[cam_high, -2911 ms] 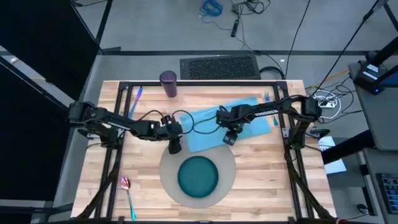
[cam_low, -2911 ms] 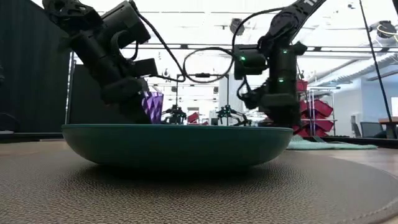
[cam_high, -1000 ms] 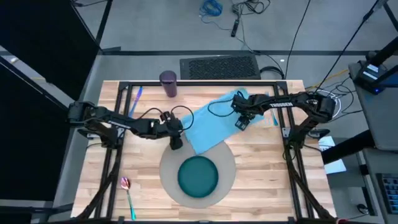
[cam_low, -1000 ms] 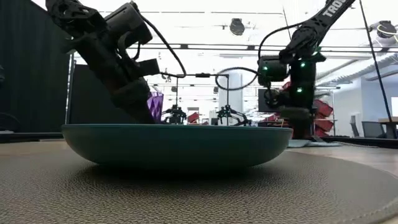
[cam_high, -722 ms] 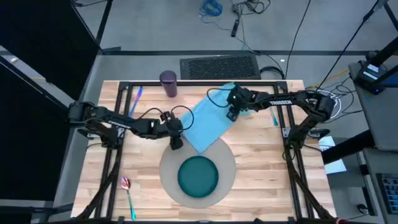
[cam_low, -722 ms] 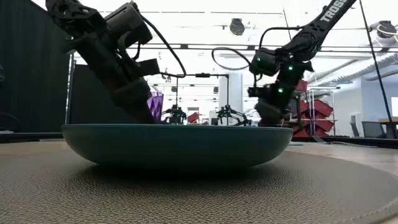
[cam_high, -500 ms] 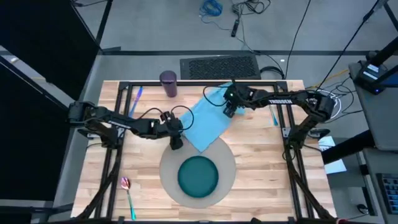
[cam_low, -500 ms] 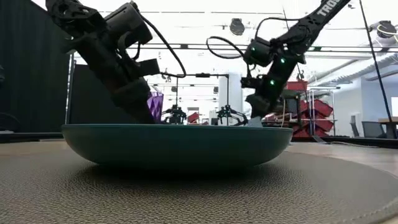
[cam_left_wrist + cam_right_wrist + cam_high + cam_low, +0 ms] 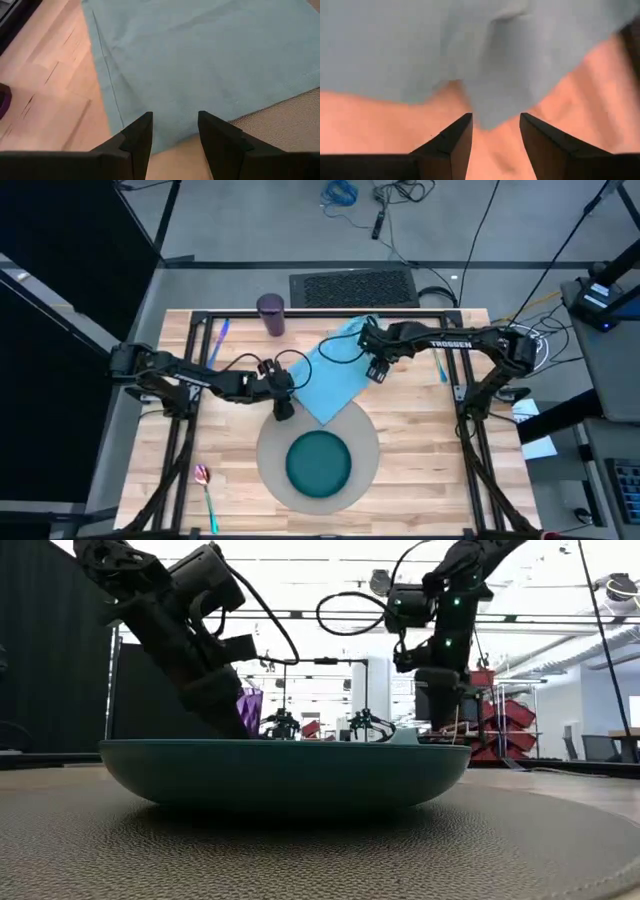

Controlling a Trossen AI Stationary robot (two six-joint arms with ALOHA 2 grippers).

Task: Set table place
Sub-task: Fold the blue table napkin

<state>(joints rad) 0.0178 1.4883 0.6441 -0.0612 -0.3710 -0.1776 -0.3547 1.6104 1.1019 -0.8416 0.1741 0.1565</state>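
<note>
The light blue napkin [image 9: 336, 368] lies slantwise from the bench's far edge toward the grey mat [image 9: 368, 442], its near corner between the left gripper's [image 9: 174, 131] released jaws, its far-right edge just ahead of the right gripper's [image 9: 495, 131] parted jaws.

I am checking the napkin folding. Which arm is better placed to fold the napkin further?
Probably the right. Its hand is open over the napkin, near the loose edge. The left hand rests at the napkin's near corner beside the mat, seemingly pinning it.
</note>
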